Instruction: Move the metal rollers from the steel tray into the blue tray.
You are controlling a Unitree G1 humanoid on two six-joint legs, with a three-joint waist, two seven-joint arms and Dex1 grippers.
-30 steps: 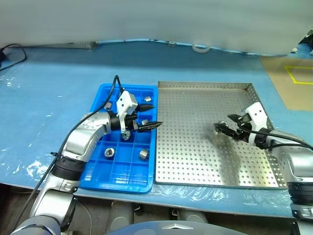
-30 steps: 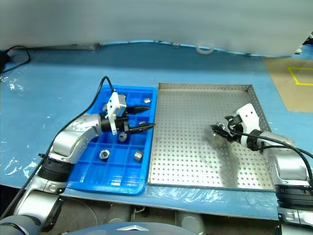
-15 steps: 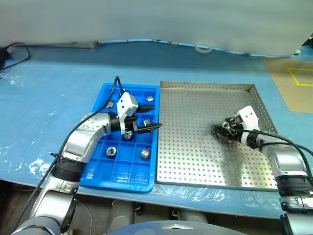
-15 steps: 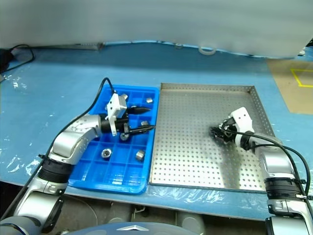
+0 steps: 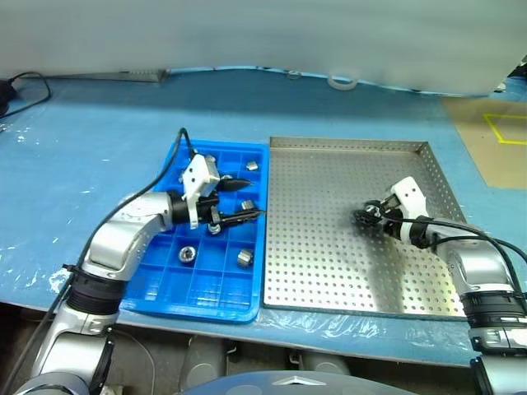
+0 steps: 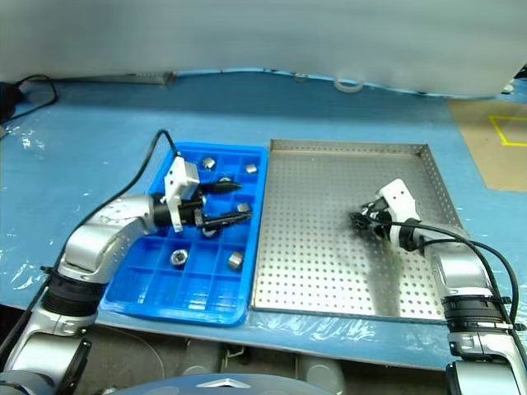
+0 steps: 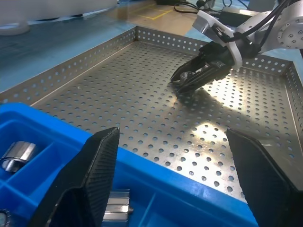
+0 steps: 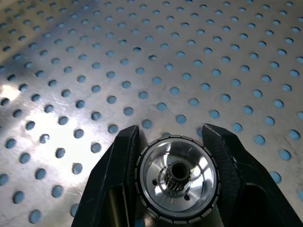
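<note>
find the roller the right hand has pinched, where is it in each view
Left eye view: roller at the right hand's tip, right of middle on the steel tray.
Right eye view: same place, over the steel tray's middle.
Left wrist view: far off, between the dark fingers low over the perforated floor.
Right wrist view: close up, clamped between both fingers.
Shared landmark: the steel tray's perforated floor.

You see two silver-grey metal arms with black joint bands. Over the blue tray (image 5: 191, 280), the left gripper (image 5: 250, 198) has two tapered, pointed black fingers (image 7: 90, 184) under a white wrist block, with a black cable looping above. The right gripper (image 5: 362, 217) matches it, black cable trailing back along its forearm.
</note>
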